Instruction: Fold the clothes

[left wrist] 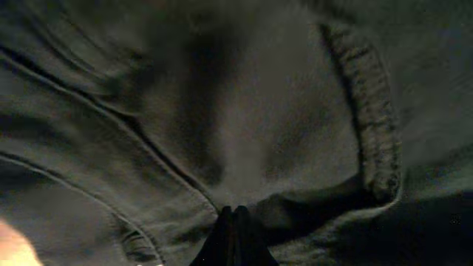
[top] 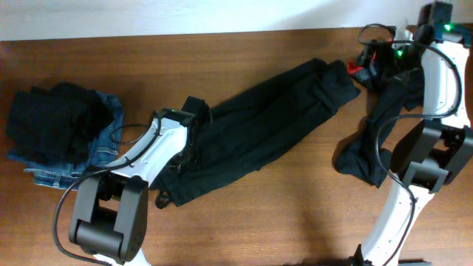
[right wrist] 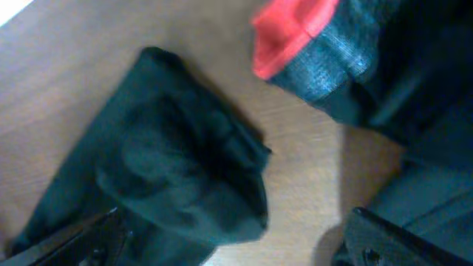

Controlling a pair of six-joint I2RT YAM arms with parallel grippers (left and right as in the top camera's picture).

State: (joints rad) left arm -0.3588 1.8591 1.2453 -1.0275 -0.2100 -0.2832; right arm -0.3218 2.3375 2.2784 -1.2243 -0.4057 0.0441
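Observation:
A long black garment (top: 273, 118) lies stretched diagonally across the table. My left gripper (top: 191, 144) presses down at its lower-left end. In the left wrist view the left gripper (left wrist: 233, 220) is shut, with a pucker of the dark fabric (left wrist: 244, 125) pinched at its tips beside a ribbed band (left wrist: 373, 125). My right gripper (top: 372, 59) hovers at the far right, and the right wrist view shows the right gripper (right wrist: 229, 244) open above the garment's upper end (right wrist: 177, 170). A red-edged piece (right wrist: 292, 29) lies just beyond it.
A heap of black clothes (top: 55, 118) rests on blue jeans (top: 100, 144) at the left edge. Another black garment (top: 366, 151) is draped under the right arm. Cables (top: 377, 33) trail near the right gripper. Bare wood (top: 295, 214) shows along the table's front.

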